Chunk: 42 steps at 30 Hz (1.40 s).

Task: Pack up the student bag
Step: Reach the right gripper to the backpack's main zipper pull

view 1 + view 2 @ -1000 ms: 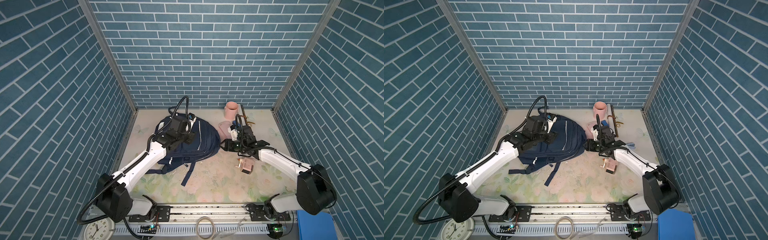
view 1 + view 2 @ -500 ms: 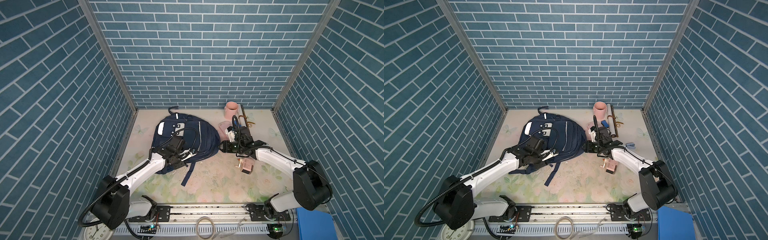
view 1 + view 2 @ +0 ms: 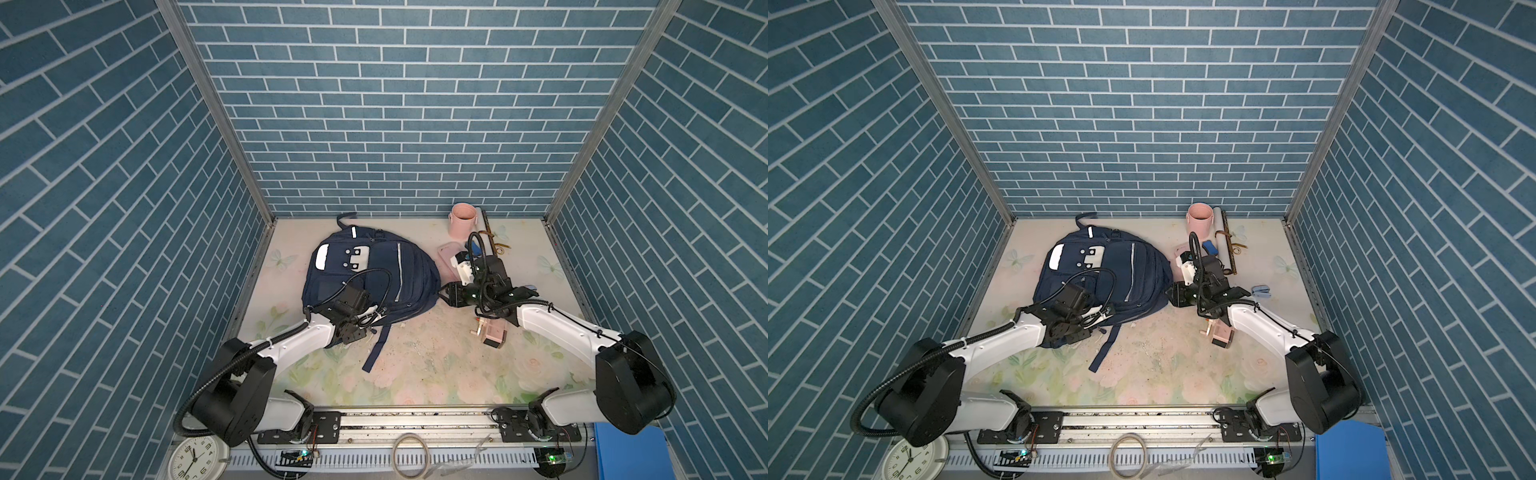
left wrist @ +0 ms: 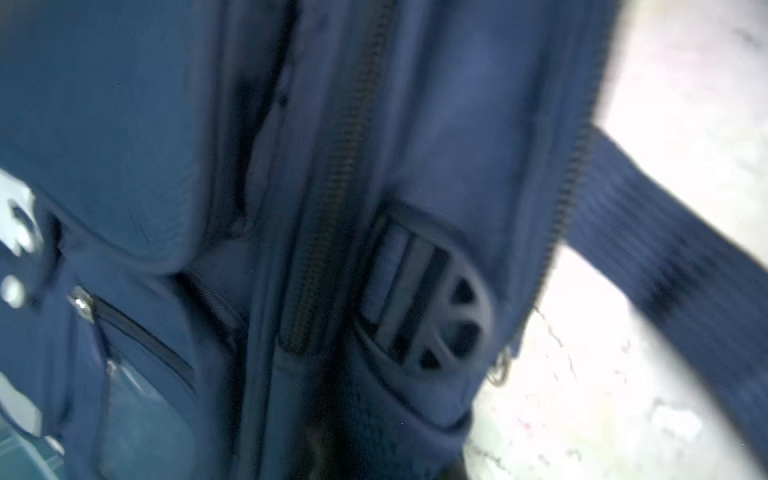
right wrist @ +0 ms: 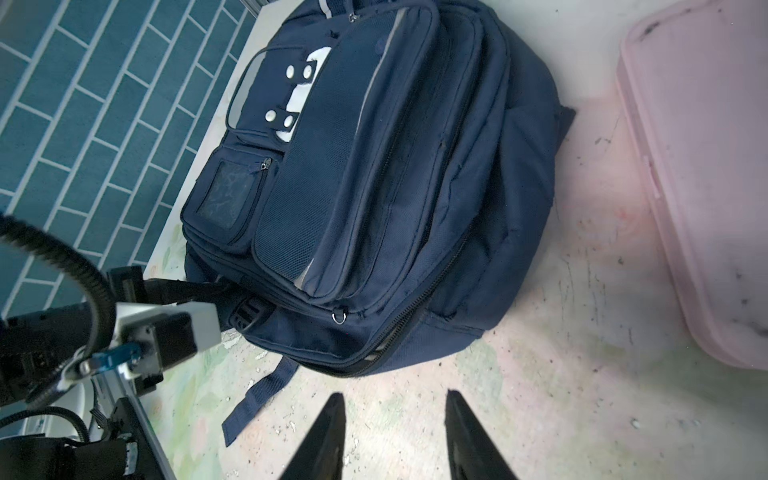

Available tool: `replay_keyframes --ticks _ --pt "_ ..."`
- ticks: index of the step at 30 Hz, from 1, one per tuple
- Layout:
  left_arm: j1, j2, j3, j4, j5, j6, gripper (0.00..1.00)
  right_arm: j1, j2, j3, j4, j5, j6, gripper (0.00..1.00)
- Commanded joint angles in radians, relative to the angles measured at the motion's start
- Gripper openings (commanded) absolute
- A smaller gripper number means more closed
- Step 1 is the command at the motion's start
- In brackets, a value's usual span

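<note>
Moved since a second ago: left gripper, off the far top of the student bag and down to its near edge. Far left, by the front rail, a white clock, well out of the way. Left gripper squeezed shut, tip touching the bag by a round black buckle; cannot tell if any cloth is pinched. Bag flat on the flowery table, left of the middle, pockets up, one long strap trailing toward the front. Left arm's black cable looped over the bag's front. Just right of the bag, right gripper, fingers apart with only table between them, near the bag's side but not touching. Beside it, a flat pink case, close to the bag. Behind that, a pink cup by the back wall. Under the right arm, a small pink block. Far right front corner, a blue box.
</note>
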Motion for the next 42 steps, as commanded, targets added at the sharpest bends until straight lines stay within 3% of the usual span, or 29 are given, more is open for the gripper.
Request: replay_keyframes --ticks 1,10,14,19,25,31,42 --pt "-0.010 0.005 0.063 -0.021 0.073 -0.054 0.00 0.019 -0.069 -0.049 0.078 0.018 -0.133 0.37" --pt "-0.019 0.007 0.223 -0.101 0.355 -0.429 0.00 0.150 -0.246 -0.283 0.445 0.035 -0.510 0.26" --pt "-0.017 0.007 0.267 -0.077 0.451 -0.597 0.00 0.234 -0.232 -0.321 0.550 0.081 -0.601 0.24" --pt "-0.019 -0.031 0.260 0.003 0.554 -0.702 0.00 0.345 -0.156 -0.347 0.699 0.160 -0.704 0.24" --pt "-0.039 -0.069 0.258 0.056 0.599 -0.745 0.00 0.416 -0.025 -0.343 0.846 0.238 -0.752 0.26" --pt "-0.059 -0.065 0.277 0.061 0.610 -0.752 0.00 0.442 0.056 -0.348 0.954 0.390 -0.748 0.26" --pt "-0.115 -0.035 0.307 0.083 0.612 -0.754 0.00 0.445 0.104 -0.337 0.957 0.486 -0.727 0.20"
